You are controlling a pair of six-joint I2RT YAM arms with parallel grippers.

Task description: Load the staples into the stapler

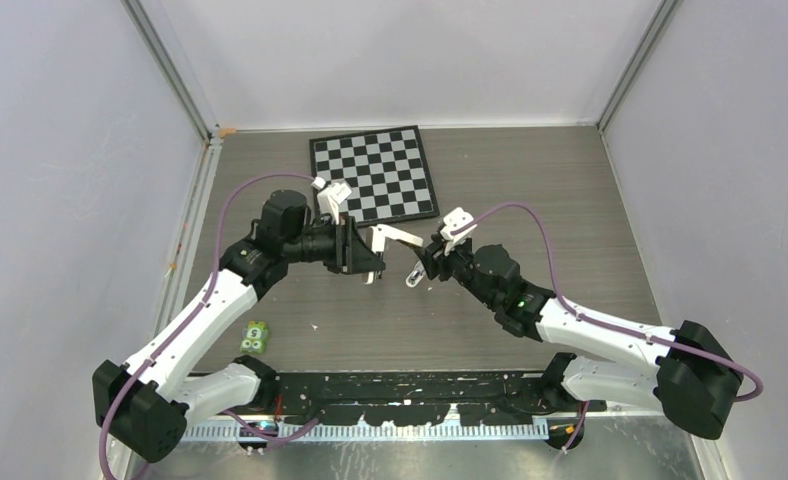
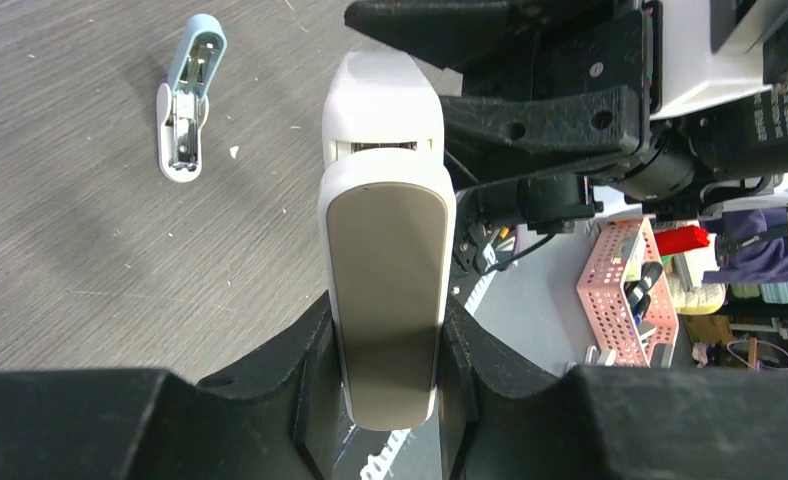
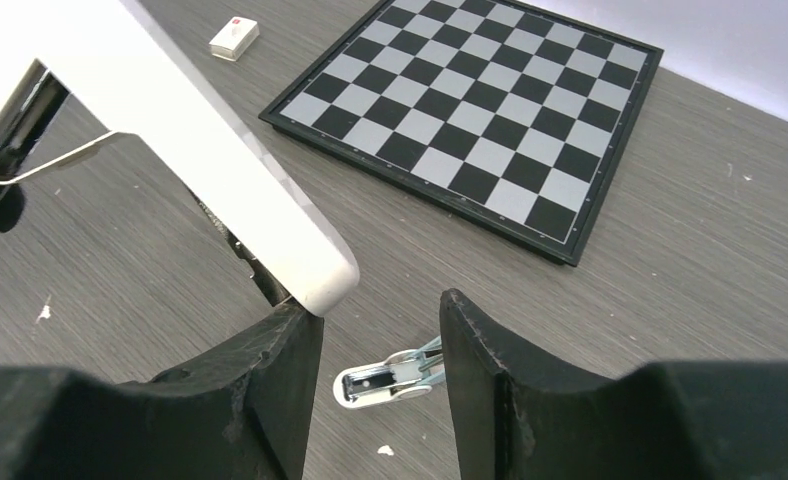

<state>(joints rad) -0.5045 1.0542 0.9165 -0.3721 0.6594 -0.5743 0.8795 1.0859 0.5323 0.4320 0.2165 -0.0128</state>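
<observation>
Your left tool (image 2: 390, 312) is clamping the stapler (image 2: 385, 240) across its flat sides. It is looking light, stiff and slick, so a twist could be loosening it. Your right tool (image 3: 380, 305) is standing wide and empty, with the stapler's arm just left of it. The left wrist view is showing that grip best, while the right is showing the chessboard (image 3: 480, 110) beyond. You are seeing no staples in any view.

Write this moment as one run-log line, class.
left jaws: shut on stapler | stapler: hinged open | right jaws: open, empty, beside its white arm
</observation>
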